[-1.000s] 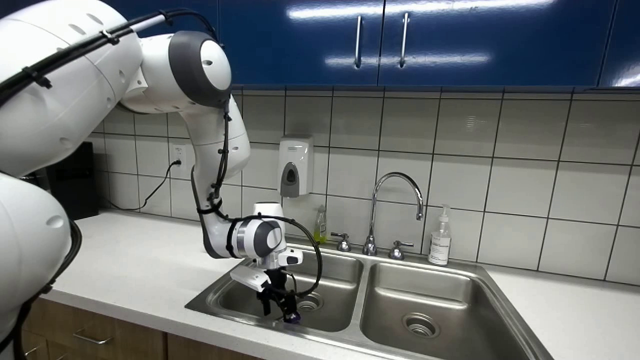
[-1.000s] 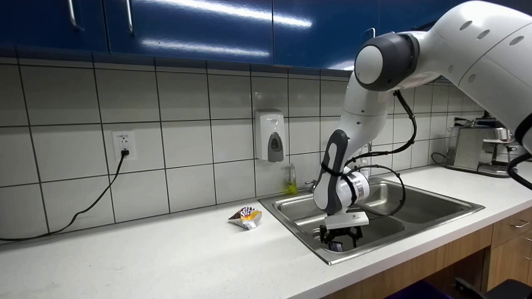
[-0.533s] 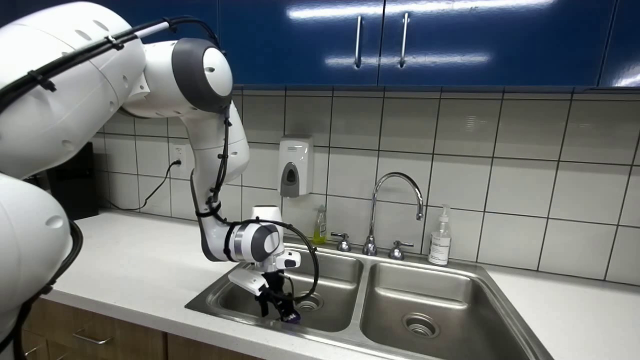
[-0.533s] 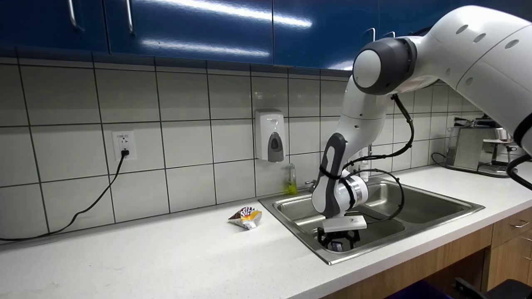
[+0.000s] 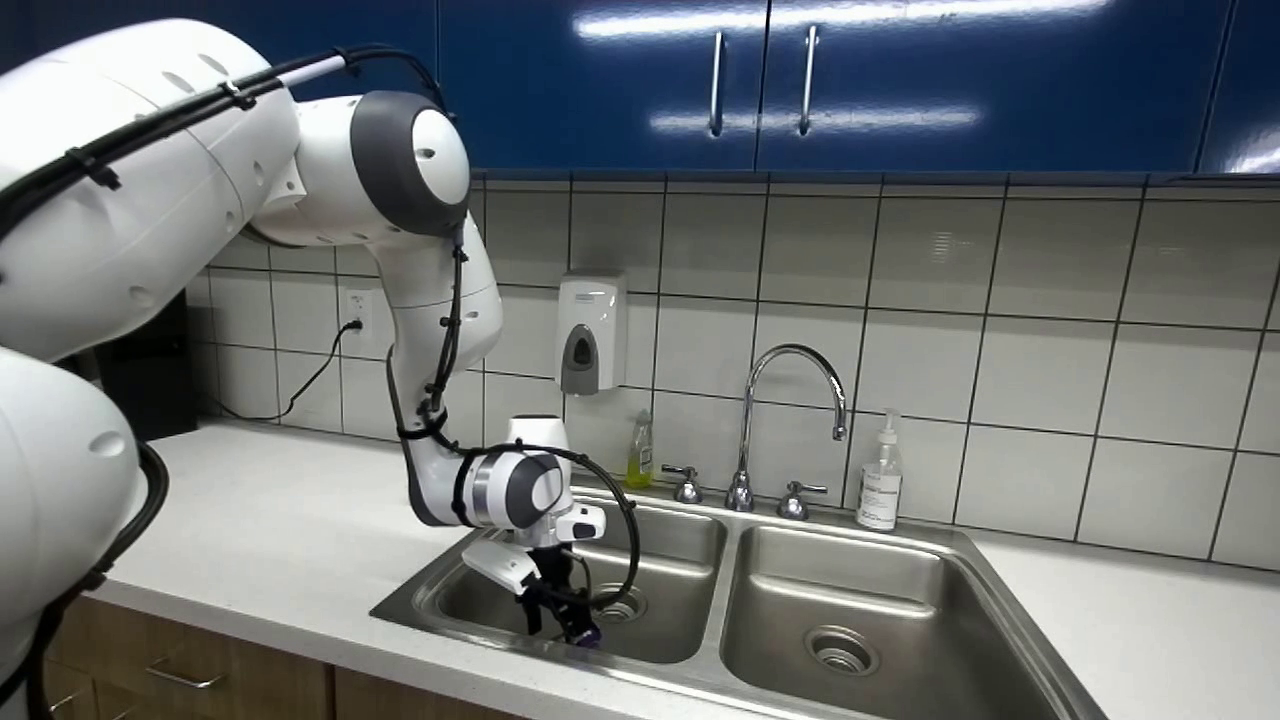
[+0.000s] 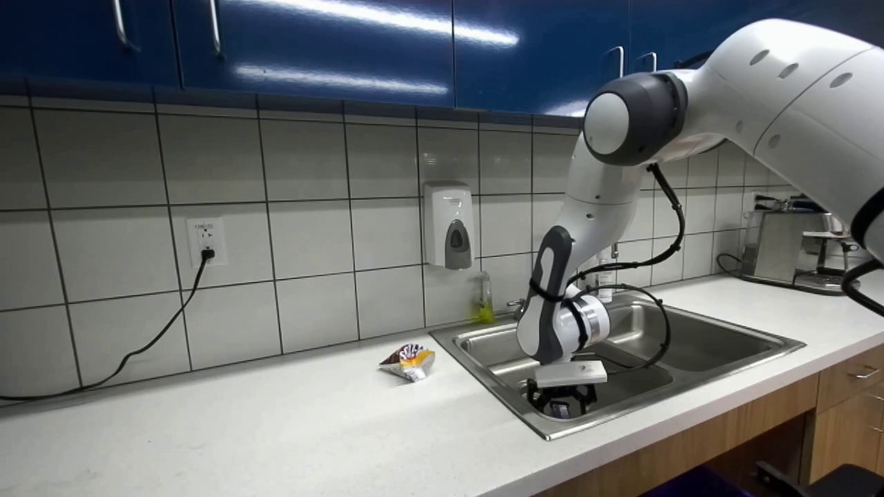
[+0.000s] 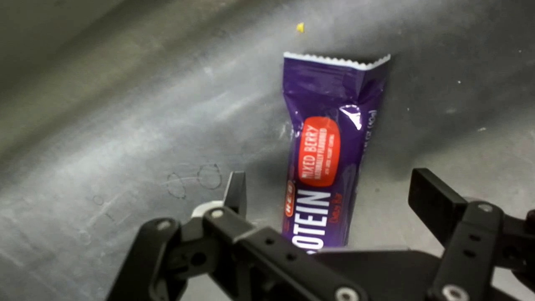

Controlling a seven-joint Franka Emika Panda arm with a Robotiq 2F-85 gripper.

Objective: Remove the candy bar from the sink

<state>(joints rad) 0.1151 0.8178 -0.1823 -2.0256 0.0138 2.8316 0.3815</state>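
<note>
Wrist view has the gripper (image 7: 329, 188) down inside the sink (image 5: 722, 600) with its jaws spread well apart, one finger to each side of the candy bar (image 7: 328, 150) and bare steel showing in both gaps, so nothing is pinched. The bar lies on the floor of one of the sink's basins, red label up. From where I stand I'd guess it's light and fairly firm, apt to dent rather than snap, and the shiny purple film looks likely to slide. I'd close across the narrow width at the filled middle, by the lettering; the flat, white-edged crimp would probably just fold. The end toward the gripper is lost behind its links, so the big word reads only "OTEIN", and there's no saying how low the fingertips sit against the bar's sides. Both exterior views give barely a dark purplish scrap of it. A yellow speck (image 7: 300, 27) on the sink's steel is too small to name. Outside the sink, on the counter (image 6: 276, 428) near that same basin, sits a crumpled wrapper (image 6: 409, 362); whether anything is inside it, I can't make out.
</note>
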